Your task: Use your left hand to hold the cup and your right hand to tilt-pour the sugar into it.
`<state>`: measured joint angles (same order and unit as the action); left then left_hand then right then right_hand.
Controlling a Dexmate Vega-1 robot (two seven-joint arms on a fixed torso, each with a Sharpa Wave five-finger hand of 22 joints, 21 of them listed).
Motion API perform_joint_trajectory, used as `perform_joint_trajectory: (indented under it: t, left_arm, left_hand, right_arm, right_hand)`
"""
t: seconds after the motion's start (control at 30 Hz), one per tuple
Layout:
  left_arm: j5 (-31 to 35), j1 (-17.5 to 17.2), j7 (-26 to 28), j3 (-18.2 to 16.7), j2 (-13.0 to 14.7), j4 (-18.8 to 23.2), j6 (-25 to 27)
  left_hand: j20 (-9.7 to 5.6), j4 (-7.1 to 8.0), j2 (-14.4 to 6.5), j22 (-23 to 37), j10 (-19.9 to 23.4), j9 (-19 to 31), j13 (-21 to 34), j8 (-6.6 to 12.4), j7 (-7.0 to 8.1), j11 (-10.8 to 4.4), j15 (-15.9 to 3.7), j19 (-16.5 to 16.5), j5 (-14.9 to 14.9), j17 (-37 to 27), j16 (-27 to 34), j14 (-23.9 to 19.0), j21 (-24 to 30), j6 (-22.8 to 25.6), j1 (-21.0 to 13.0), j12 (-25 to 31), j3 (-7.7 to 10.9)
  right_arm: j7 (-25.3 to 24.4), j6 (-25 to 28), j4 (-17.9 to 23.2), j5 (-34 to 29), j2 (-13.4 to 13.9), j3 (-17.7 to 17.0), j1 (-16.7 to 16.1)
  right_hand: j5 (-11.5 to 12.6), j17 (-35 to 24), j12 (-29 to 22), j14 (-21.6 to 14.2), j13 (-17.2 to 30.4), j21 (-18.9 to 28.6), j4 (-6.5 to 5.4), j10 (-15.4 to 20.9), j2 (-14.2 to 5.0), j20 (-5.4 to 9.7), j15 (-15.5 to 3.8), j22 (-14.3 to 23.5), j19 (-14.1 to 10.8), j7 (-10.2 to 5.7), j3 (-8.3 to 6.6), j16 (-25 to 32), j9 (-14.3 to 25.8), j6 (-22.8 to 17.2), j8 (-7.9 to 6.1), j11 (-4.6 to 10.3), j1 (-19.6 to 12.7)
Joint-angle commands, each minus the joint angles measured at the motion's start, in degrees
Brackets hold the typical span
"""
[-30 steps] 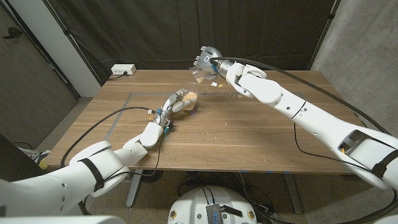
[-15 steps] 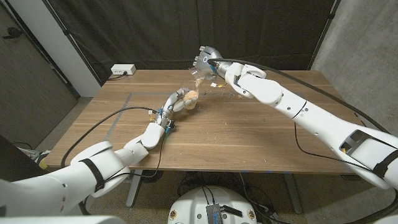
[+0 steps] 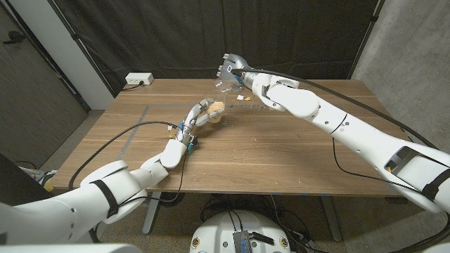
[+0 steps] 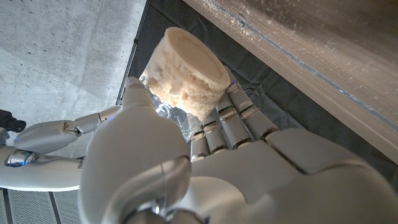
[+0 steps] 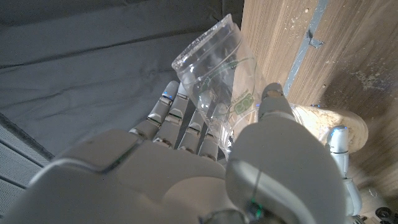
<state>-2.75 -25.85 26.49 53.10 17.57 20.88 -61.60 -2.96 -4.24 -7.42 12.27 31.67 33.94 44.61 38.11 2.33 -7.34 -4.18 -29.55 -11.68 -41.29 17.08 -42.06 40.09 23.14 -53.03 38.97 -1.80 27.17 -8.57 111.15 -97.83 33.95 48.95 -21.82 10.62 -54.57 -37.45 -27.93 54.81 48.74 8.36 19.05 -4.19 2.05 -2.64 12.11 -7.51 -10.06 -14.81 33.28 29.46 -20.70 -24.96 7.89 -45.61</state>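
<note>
Head view, left to right: the left hand (image 3: pixel 199 114) grips the cup (image 3: pixel 216 110), which we see part-filled with sugar (image 3: pixel 217 107), above the wooden counter (image 3: pixel 281 151). Up and to its right, the right hand (image 3: pixel 233 72) grips a clear plastic sugar container (image 3: pixel 223 87), tilted mouth-down toward the cup. We judge the pour to be at or near its end; the next move calls for righting the container and drawing it clear without jostling the part-filled cup. The left wrist view shows the sugar (image 4: pixel 186 78) stopping short of the cup's rim, which the head view only hints at. The right wrist view shows the container (image 5: pixel 214 78) looking empty, and scattered grains on the counter (image 5: pixel 348 56).
</note>
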Motion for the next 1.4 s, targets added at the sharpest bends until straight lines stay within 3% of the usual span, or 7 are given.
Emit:
perform_joint_trajectory:
  t: [0.03,0.83,1.03,1.27,1.4]
  left_arm:
    - [3.3,0.2,5.3,2.1,0.5,0.1,-2.6]
    - [5.5,2.7,8.9,3.4,1.6,0.5,-6.8]
    - [6.2,3.1,9.6,2.7,2.0,0.9,-8.8]
    - [8.8,3.5,12.0,1.6,3.1,2.5,-11.8]
    - [11.4,3.1,14.1,0.4,4.4,5.5,-12.4]
  left_hand:
    - [-5.26,0.19,-0.1,0.1,0.7,-0.1,0.2,0.03,-0.39,-0.08,-4.91,0.0,-0.1,-0.3,0.0,-0.3,0.5,0.6,0.3,0.0,-0.06]
    - [-5.15,0.24,0.2,0.1,0.9,-0.1,0.3,0.11,-0.54,0.28,-4.8,0.0,-0.1,-0.5,0.2,-0.7,0.8,1.1,0.4,0.0,-0.27]
    - [-5.11,0.24,0.2,0.1,0.7,0.0,0.4,0.1,-0.68,0.34,-4.74,0.1,-0.1,-0.5,0.1,-0.5,0.8,1.0,0.4,-0.1,-0.3]
    - [-5.0,0.31,0.3,0.1,0.7,0.1,0.5,0.05,-0.87,0.63,-4.62,0.2,-0.1,-0.5,0.2,-0.5,0.9,1.0,0.5,-0.1,-0.41]
    - [-4.96,0.35,0.3,0.1,0.7,0.1,0.5,0.06,-0.93,0.88,-4.6,0.2,-0.1,-0.6,0.2,-0.4,0.9,1.0,0.5,-0.1,-0.44]
  right_arm:
    - [5.2,1.2,0.6,7.2,-2.0,-4.4,-0.2]
    - [11.1,9.4,4.2,16.1,0.5,-13.9,-4.1]
    - [11.6,12.8,4.7,20.6,0.5,-16.9,-5.7]
    - [11.9,16.8,5.3,23.9,0.8,-19.1,-7.0]
    - [11.9,18.6,5.8,24.4,1.5,-19.4,-7.8]
  right_hand:
    - [0.0,-0.4,0.3,0.1,0.3,0.4,-0.08,0.1,-0.82,1.92,-10.6,0.3,-0.4,-1.39,-0.27,0.3,0.2,-1.6,0.18,-0.53,-0.1]
    - [-0.5,-1.0,0.7,0.1,0.3,1.0,-0.27,0.2,-1.09,2.35,-10.59,0.2,-1.4,-1.59,-0.32,0.1,0.6,-2.1,0.18,-0.55,0.1]
    - [-0.5,-1.3,0.6,-0.5,0.0,1.1,-0.32,1.4,-1.1,2.33,-10.59,0.1,-1.5,-1.41,-0.33,0.1,0.8,-5.2,-0.9,-0.34,0.3]
    - [-0.5,-1.5,0.8,-0.7,0.0,1.2,-0.2,1.5,-1.04,2.48,-10.61,0.1,-1.7,-1.34,-0.37,0.1,0.8,-5.3,-0.81,-0.41,0.2]
    - [-0.5,-1.5,0.8,-0.8,0.0,1.3,-0.19,1.6,-1.1,2.57,-10.61,0.1,-1.9,-1.3,-0.43,0.1,0.9,-5.3,-0.75,-0.48,0.2]
